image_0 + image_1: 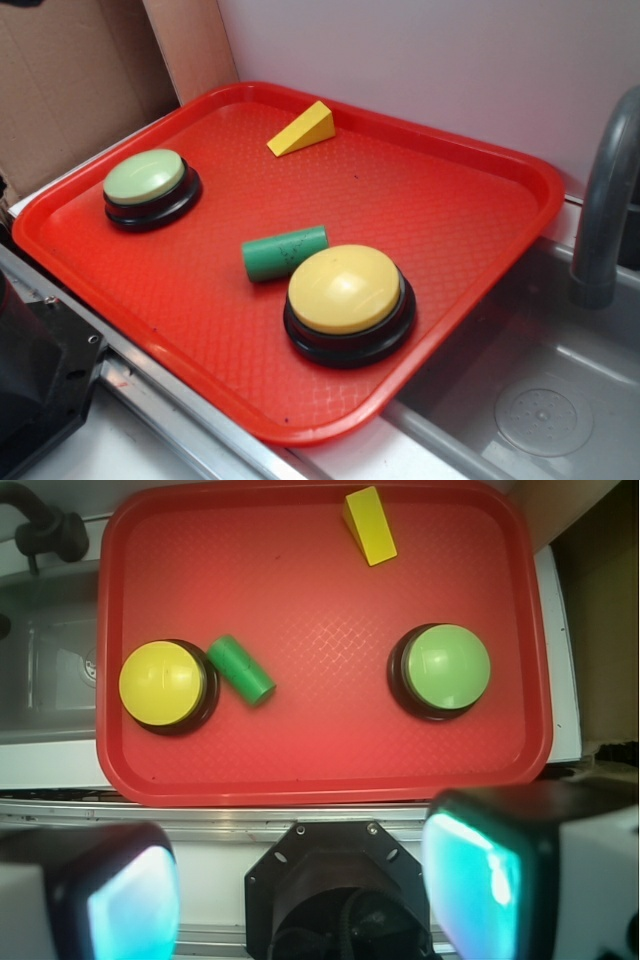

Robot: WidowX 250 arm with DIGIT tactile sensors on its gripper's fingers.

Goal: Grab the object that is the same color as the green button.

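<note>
Approach step, nothing held: gripper (300, 900) fingers spread wide above tray edge. Next: descend onto green cylinder (241, 669), touching yellow button (163, 683).

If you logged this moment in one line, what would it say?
phase: pre-reach | gripper: open, off tray | green cylinder: lying beside yellow button | green button: apart | held: nothing

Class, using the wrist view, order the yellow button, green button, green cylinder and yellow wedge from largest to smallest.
1-2. yellow button and green button: alike.
3-4. yellow wedge and green cylinder: too close to rank.
</note>
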